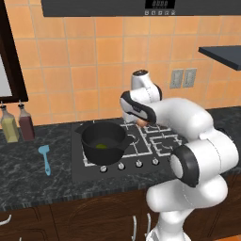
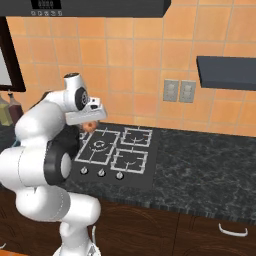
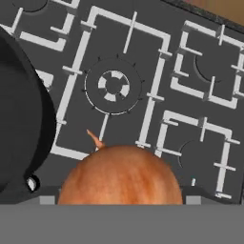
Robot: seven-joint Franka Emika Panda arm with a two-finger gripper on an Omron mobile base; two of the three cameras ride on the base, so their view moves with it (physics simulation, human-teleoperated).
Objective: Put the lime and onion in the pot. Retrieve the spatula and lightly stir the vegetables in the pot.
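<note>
1. Here, the onion [image 3: 121, 174], orange-brown with a small pointed tip, sits between the finger tips of the gripper [image 3: 121, 193] in the hand view, above the stove grates.
2. The jaws stand spread wide on either side of the onion, about as far apart as the bulb is broad; they appear to grip it, with a sliver of the onion [image 1: 141, 121] peeking out under the hand in the left base view.
3. In the right base view the onion [image 2: 90, 125] shows just below the white hand, over the rear left part of the stove [image 2: 120, 150].
4. The pot [image 1: 104, 141], black and deep, stands on the front left burner, just left of the gripper; its dark wall [image 3: 19, 119] fills the left edge of the hand view.
5. The lime [image 1: 101, 146] lies inside the pot, a yellow-green patch on its floor.
6. The spatula [image 1: 45, 157], light blue, lies flat on the dark marbled counter [image 1: 28, 174] left of the stove, well apart from the pot.
7. Two bottles [image 1: 18, 123] stand at the back of the counter against the orange tiled wall [image 1: 84, 61].
8. Two wall sockets [image 2: 179, 91] sit on the tiles to the right of the stove.
</note>
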